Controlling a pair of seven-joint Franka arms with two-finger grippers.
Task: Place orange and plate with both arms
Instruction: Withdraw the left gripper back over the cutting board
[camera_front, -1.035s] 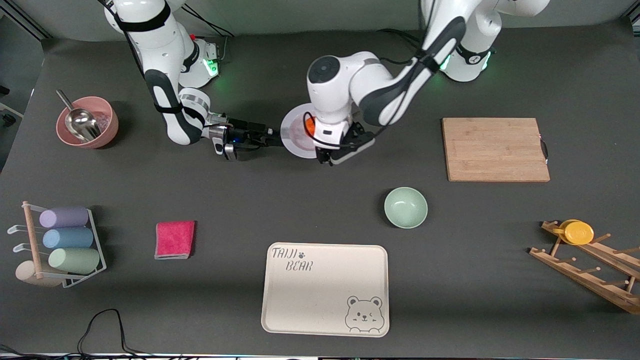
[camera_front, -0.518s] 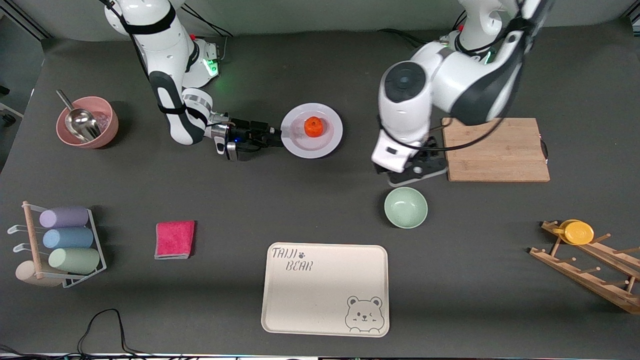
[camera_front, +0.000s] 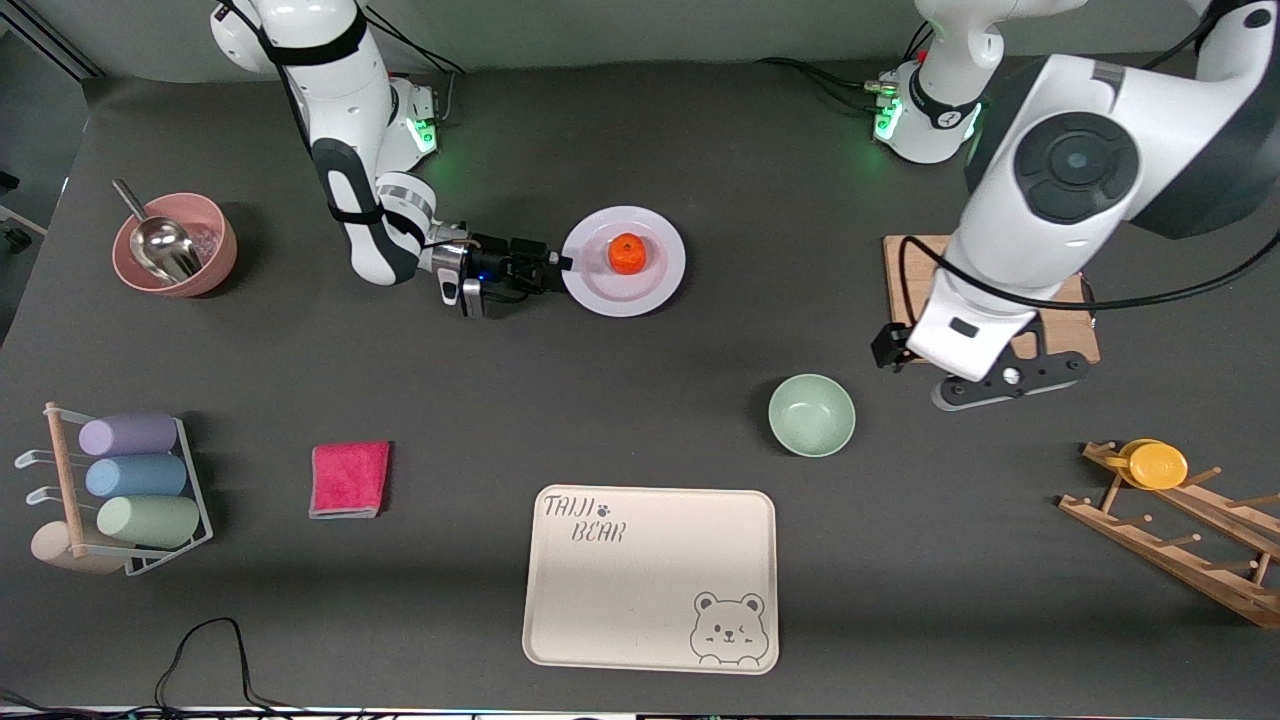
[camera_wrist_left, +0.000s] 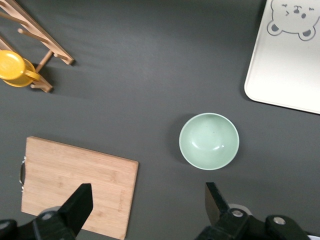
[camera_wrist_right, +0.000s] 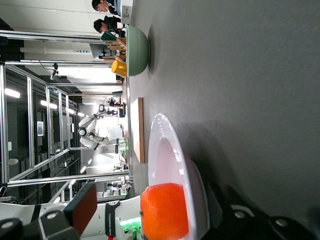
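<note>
Orange seated on plate, rim flanked at nine o'clock by parted right gripper, left gripper held spread over cutting board.

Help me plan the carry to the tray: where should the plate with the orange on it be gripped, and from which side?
Probably by the wide rim of the plate, pinched level from the right arm's end of the table, where the right gripper already sits with open jaws. The plate lies flat and shallow, and the orange rests loose in its centre, so a low sideways hold should keep it level.
</note>
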